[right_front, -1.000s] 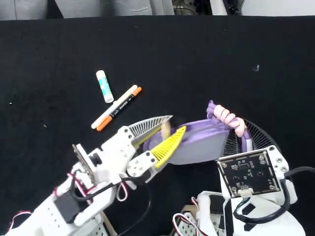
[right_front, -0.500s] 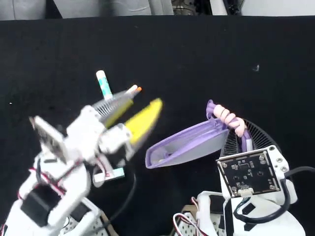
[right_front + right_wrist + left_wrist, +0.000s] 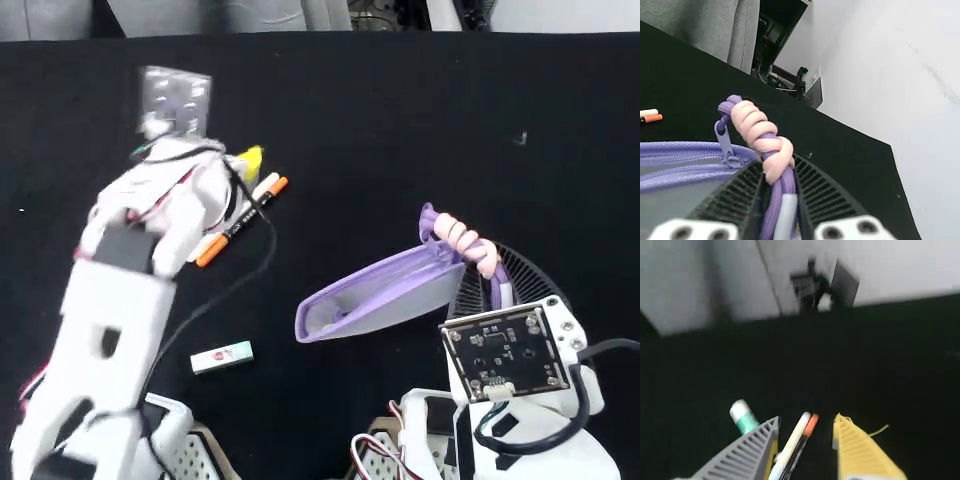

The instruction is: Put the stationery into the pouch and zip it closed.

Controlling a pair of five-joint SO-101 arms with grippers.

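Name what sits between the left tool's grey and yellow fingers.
In the left wrist view, a white-tipped marker pen and an orange-tipped marker pen lie side by side between them.

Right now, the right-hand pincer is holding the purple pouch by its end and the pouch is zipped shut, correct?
Not quite. The purple pouch is gaping open, not zipped shut; the high view shows its mouth wide. The right pincer does hold it by its end, beside the pink braided cord.
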